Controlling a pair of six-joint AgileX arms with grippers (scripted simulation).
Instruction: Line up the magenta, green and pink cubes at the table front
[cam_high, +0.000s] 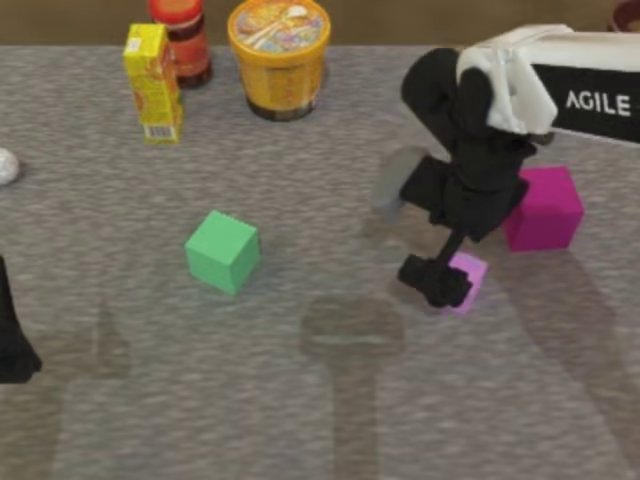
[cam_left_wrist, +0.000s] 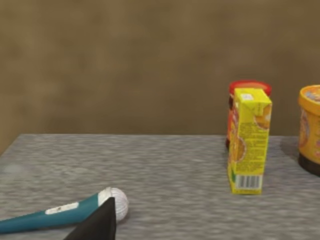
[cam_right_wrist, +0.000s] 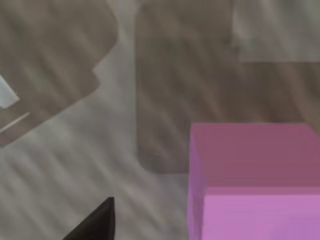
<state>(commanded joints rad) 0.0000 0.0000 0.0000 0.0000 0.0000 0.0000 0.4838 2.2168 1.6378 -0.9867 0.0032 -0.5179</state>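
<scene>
Right gripper (cam_high: 440, 281) beside pink cube (cam_high: 468, 279); magenta cube (cam_high: 545, 207) near.

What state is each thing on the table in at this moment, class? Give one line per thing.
Magenta cube: resting on the table, free.
Green cube: resting flat, untouched.
Pink cube: on the table, right gripper down at it.
Yellow carton: upright.
Red-lidded jar: upright behind the carton.
Orange tub: upright, lid on.
Microphone: lying on its side.
Left gripper: parked at the table's left edge.
</scene>
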